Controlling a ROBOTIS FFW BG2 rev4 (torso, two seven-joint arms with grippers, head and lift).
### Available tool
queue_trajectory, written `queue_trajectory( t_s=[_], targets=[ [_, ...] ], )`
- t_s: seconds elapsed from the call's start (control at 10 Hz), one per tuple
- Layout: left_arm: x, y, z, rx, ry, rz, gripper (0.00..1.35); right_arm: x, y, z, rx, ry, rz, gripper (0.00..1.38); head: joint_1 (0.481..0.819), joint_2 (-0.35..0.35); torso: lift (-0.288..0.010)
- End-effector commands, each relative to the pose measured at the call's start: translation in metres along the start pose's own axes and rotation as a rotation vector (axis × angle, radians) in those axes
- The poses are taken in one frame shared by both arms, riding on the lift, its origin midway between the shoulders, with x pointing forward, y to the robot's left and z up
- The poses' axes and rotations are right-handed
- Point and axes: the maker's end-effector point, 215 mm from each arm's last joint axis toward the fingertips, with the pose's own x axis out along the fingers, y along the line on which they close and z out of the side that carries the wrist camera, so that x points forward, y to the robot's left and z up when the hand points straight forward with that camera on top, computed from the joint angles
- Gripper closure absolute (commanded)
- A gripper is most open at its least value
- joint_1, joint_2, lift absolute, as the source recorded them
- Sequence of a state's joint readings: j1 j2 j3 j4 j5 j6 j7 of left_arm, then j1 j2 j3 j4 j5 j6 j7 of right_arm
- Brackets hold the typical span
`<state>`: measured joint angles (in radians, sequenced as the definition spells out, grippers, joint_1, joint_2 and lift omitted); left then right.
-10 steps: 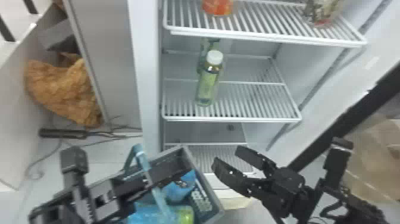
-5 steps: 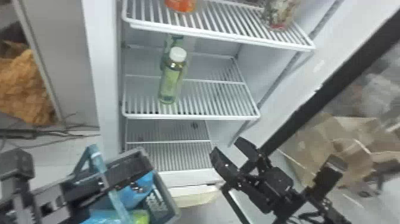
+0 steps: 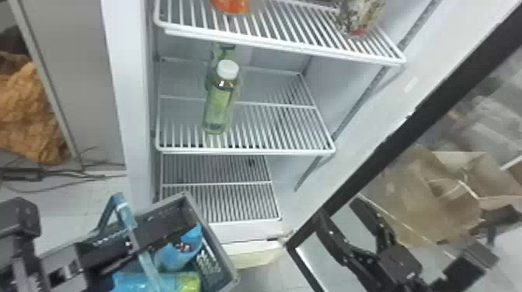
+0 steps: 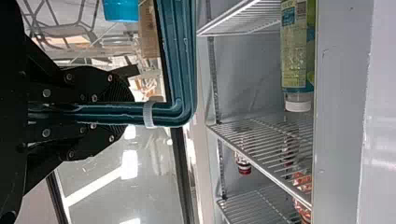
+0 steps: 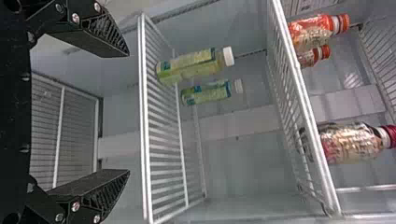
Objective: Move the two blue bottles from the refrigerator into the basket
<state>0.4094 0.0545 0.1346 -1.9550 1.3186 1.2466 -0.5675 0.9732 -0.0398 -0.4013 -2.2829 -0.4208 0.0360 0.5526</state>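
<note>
My left gripper is at the grey basket, shut on its blue handle. The left wrist view shows the left gripper clamped around that teal handle. My right gripper is open by the fridge door, right of the shelves. In the right wrist view, the right gripper has nothing between its spread fingers. A green bottle with a white cap stands on the middle shelf, a second green bottle behind it. Both bottles stand apart from my right gripper.
Blue items lie in the basket. The upper shelf holds an orange-red object and a patterned bottle. The open door's black frame slants at the right; a brown paper bag is beyond it.
The head view has shifted, so fridge and basket appear farther left. My right gripper has moved right, away from the shelves. The left one keeps hold of the handle.
</note>
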Motion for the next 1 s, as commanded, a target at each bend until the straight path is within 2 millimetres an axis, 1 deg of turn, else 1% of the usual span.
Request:
queue_trajectory(
  t_s=[0.0, 0.1, 0.2, 0.3, 0.4, 0.5, 0.9],
  targets=[
    [0.0, 0.001, -0.001, -0.003, 0.001, 0.003, 1.2, -0.015, -0.006, 0.0, -0.029, 0.014, -0.026, 0.19, 0.695, -0.35, -0.22],
    [-0.001, 0.002, -0.001, -0.004, -0.001, 0.005, 1.2, -0.022, -0.008, 0.0, -0.037, 0.025, -0.037, 0.19, 0.695, -0.35, -0.22],
    [-0.003, 0.002, -0.001, -0.008, -0.006, 0.005, 1.2, -0.028, -0.006, 0.004, -0.056, 0.026, -0.042, 0.19, 0.695, -0.35, -0.22],
    [-0.004, 0.002, -0.001, -0.009, -0.011, 0.006, 1.2, -0.034, -0.004, 0.015, -0.091, 0.019, -0.057, 0.19, 0.695, -0.35, -0.22],
    [-0.003, 0.002, -0.002, -0.009, -0.009, 0.005, 1.2, -0.037, -0.004, 0.022, -0.104, 0.006, -0.064, 0.19, 0.695, -0.35, -0.22],
    [-0.003, 0.002, 0.0, -0.007, -0.011, 0.003, 1.2, -0.039, -0.003, 0.033, -0.126, -0.021, -0.066, 0.2, 0.695, -0.35, -0.22],
    [-0.004, 0.002, 0.0, -0.008, -0.014, 0.003, 1.2, -0.042, -0.003, 0.031, -0.114, -0.019, -0.07, 0.2, 0.695, -0.35, -0.22]
  ],
)
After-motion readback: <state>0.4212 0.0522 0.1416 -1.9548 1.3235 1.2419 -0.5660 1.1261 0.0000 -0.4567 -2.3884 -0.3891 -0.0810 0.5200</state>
